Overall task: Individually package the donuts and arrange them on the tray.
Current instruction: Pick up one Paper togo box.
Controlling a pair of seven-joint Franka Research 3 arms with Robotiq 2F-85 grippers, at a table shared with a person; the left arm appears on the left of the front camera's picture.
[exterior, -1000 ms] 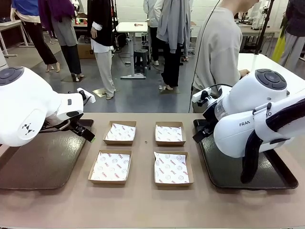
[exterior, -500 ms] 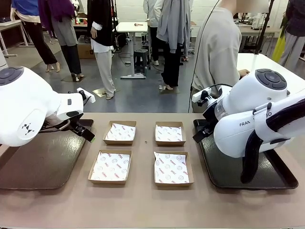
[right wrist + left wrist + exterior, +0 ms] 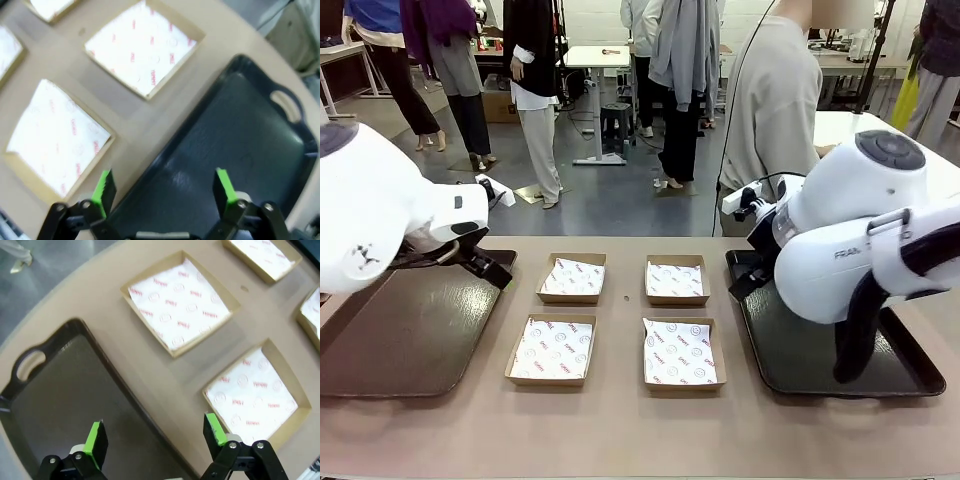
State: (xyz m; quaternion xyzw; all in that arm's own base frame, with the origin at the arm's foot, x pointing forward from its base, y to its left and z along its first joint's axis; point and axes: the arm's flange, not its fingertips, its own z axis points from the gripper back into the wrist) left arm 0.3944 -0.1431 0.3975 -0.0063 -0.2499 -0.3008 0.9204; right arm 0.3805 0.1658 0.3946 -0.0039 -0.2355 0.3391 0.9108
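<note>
Pincer spread comes first. The left pincer [image 3: 154, 432] hangs with its green pads wide apart across the inner rim of the left tray [image 3: 410, 340], pinching nothing. The right pincer [image 3: 164, 184] is spread the same way, bare, above the right tray [image 3: 800, 365].

Where the donuts are I cannot tell. The four boxes [image 3: 572, 277] in the middle of the desk [image 3: 620, 430] hold only their printed paper. A person [image 3: 775, 110] stands at the far side, just behind the right tray.

The work looks to be at its very start, with packing not yet begun. To do that step well, a donut should probably be taken lightly across its ring so the glaze is not dented. It should be kept level, then lowered straight down onto the middle of a sheet, so it settles flat and the paper does not ride up over a wall.

The box walls are low but upright, so a sideways sweep would likely shove a box; coming from above is safer. Strips of bare desk separate the boxes from each other and from the trays, giving the pads room beside a wall. Each tray has a raised rim and a handle cut-out at its far end, which a lifted box must clear. Both trays offer open floor, though the right arm's bulk hangs low over its own.
</note>
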